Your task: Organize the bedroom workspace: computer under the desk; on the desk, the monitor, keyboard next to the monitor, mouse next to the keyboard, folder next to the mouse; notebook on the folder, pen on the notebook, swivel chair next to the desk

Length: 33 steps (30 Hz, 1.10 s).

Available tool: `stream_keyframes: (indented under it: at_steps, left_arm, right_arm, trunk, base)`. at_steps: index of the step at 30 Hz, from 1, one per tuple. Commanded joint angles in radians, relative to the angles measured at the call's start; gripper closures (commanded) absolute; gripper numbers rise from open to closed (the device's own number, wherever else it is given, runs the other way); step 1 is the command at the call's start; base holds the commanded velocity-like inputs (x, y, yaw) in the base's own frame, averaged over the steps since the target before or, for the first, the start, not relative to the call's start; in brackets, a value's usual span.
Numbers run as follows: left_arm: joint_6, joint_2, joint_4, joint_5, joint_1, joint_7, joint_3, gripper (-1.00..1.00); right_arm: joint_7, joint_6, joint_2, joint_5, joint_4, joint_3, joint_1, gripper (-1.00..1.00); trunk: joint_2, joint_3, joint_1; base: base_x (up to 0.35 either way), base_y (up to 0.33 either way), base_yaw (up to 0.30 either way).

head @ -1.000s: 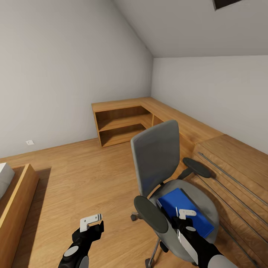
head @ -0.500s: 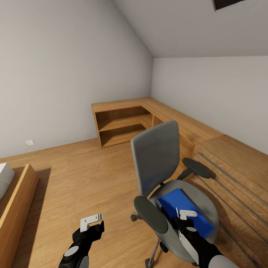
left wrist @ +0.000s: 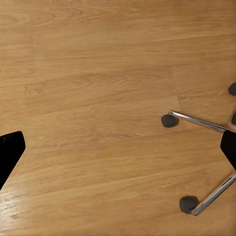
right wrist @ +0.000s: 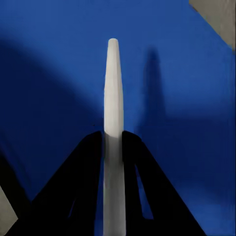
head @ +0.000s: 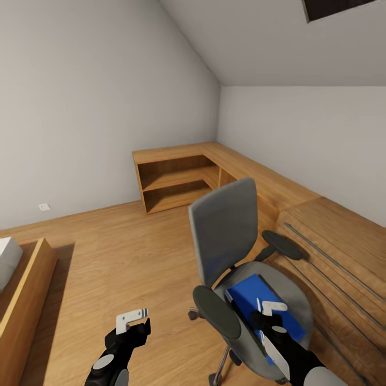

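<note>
The swivel chair [head: 225,225], grey with black armrests, stands at the right of the head view, its back turned toward the room's corner. The bright blue folder [head: 252,292] lies flat on its seat. My right gripper [head: 273,308] hovers just above the folder, shut on the pen [head: 273,351], a thin grey-white stick with a tapered tip. In the right wrist view the pen [right wrist: 113,98] runs between the black fingers [right wrist: 86,162] over the folder [right wrist: 54,64]. My left gripper [head: 131,320] hangs open above the floor left of the chair. The left wrist view shows the chair's chrome legs [left wrist: 196,123] and castors.
A wooden L-shaped shelf unit [head: 171,177] fills the far corner. A light wooden chest with long metal bar handles [head: 332,252] stands close behind the chair on the right. A wooden bed frame [head: 24,289] sits at the left edge. Plank floor [head: 118,257] lies between them.
The whole head view has shifted slightly, so the camera moved. My right gripper with the pen has edged a little to the right over the folder. The left gripper has stayed put.
</note>
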Motion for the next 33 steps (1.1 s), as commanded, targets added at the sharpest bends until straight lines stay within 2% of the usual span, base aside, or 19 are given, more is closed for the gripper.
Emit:
stream_keyframes:
  at_steps: [1,5,7,9,10,13,14,17,18,19,24,28,33]
  left_arm:
    - [0.003,0.0,-0.001,0.01,-0.001,0.01,-0.002,-1.0]
    - [0.003,0.0,0.0,0.01,0.0,0.01,-0.002,-1.0]
    - [0.003,0.0,0.0,0.009,-0.001,0.01,-0.002,-1.0]
    - [0.003,0.0,0.0,0.009,-0.001,0.01,-0.002,-1.0]
    - [0.003,0.0,0.0,0.01,-0.001,0.01,-0.002,-1.0]
    - [0.003,0.0,0.0,0.01,0.0,0.01,-0.002,-1.0]
    - [0.003,0.0,0.0,0.01,0.0,0.01,-0.002,-1.0]
    - [0.003,0.0,0.0,0.01,0.0,0.01,-0.002,-1.0]
    - [0.003,0.0,0.0,0.01,0.0,0.01,-0.002,-1.0]
    - [0.003,0.001,0.0,0.01,-0.001,0.01,-0.002,-1.0]
    - [0.003,-0.001,0.0,0.009,0.0,0.01,-0.003,-1.0]
    - [0.003,-0.001,0.0,0.009,-0.001,0.01,-0.003,-1.0]
    - [0.004,-0.001,0.0,0.009,-0.001,0.01,-0.003,-1.0]
  right_arm:
    - [-0.009,0.004,-0.008,-0.008,-0.016,0.008,0.0,1.0]
    - [-0.012,0.02,-0.036,-0.01,-0.107,0.002,0.0,1.0]
    - [-0.013,0.074,-0.067,-0.019,-0.178,-0.001,0.001,1.0]
    - [-0.014,0.129,-0.096,-0.046,-0.243,-0.002,0.003,1.0]
    - [-0.014,0.162,-0.117,-0.076,-0.291,-0.003,0.005,1.0]
    - [-0.016,0.203,-0.149,-0.128,-0.364,-0.003,0.011,1.0]
    - [-0.017,0.231,-0.171,-0.163,-0.41,-0.003,0.019,1.0]
    - [-0.018,0.282,-0.21,-0.23,-0.489,-0.003,0.039,1.0]
    - [-0.019,0.302,-0.225,-0.259,-0.526,-0.003,0.049,1.0]
    - [-0.021,0.345,-0.252,-0.311,-0.605,-0.004,0.069,1.0]
    - [-0.029,0.371,-0.266,-0.335,-0.691,-0.004,0.099,1.0]
    - [-0.088,0.375,-0.268,-0.339,-0.734,-0.004,0.107,1.0]
    - [-0.193,0.376,-0.269,-0.342,-0.791,-0.004,0.119,1.0]
  trunk:
    - [0.007,0.002,-0.004]
    - [0.035,0.015,-0.019]
    - [0.049,0.021,-0.027]
    - [0.063,0.027,-0.035]
    - [0.07,0.03,-0.038]
    - [0.091,0.04,-0.05]
    - [0.098,0.043,-0.054]
    - [0.119,0.052,-0.065]
    - [0.126,0.056,-0.069]
    - [0.133,0.059,-0.073]
    - [0.168,0.074,-0.092]
    - [0.196,0.087,-0.107]
    - [0.231,0.103,-0.127]
  base:
    - [0.0,0.0,0.0]
    - [-0.103,0.0,0.0]
    - [-0.264,0.0,0.0]
    - [-0.306,0.0,0.0]
    - [-0.321,0.0,0.0]
    - [-0.328,0.0,0.0]
    - [-0.335,0.0,0.0]
    - [-0.337,-0.013,0.0]
    - [-0.333,-0.048,0.0]
    - [-0.167,-0.042,0.0]
    - [-0.056,-0.014,0.0]
    - [-0.011,-0.003,0.0]
    - [-0.003,-0.001,0.0]
